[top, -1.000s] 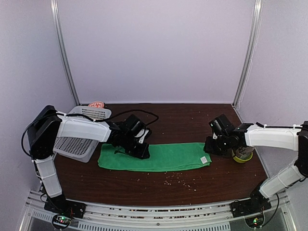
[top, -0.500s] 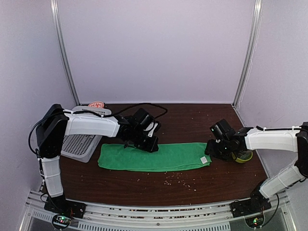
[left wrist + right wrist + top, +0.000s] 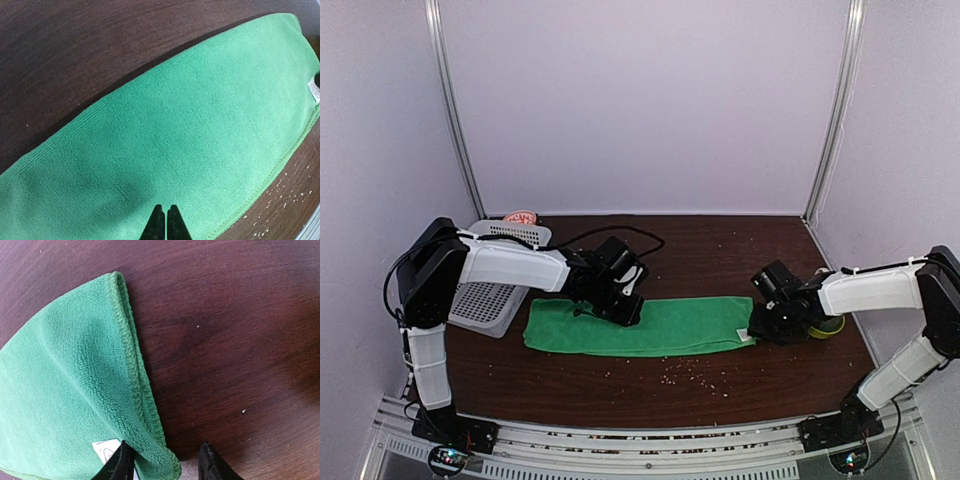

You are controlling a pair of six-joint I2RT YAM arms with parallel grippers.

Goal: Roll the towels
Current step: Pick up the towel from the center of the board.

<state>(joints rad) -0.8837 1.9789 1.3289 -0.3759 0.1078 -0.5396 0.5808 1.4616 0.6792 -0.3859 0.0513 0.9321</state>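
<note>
Left gripper [image 3: 166, 223]: jaws closed, empty, over green towel [image 3: 165, 135]
Right gripper [image 3: 164, 464]: jaws half open, astride the towel's corner

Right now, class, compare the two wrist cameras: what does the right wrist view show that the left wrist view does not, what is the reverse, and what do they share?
Only the right wrist view: the stitched end corner of the bright green cloth towel close up, lying between the parted fingers of the right pincer.
Only the left wrist view: the towel's long middle stretch, lying flat, with the left pincer shut over it.
Both: the towel, its small white label and the dark brown wooden table.
</note>
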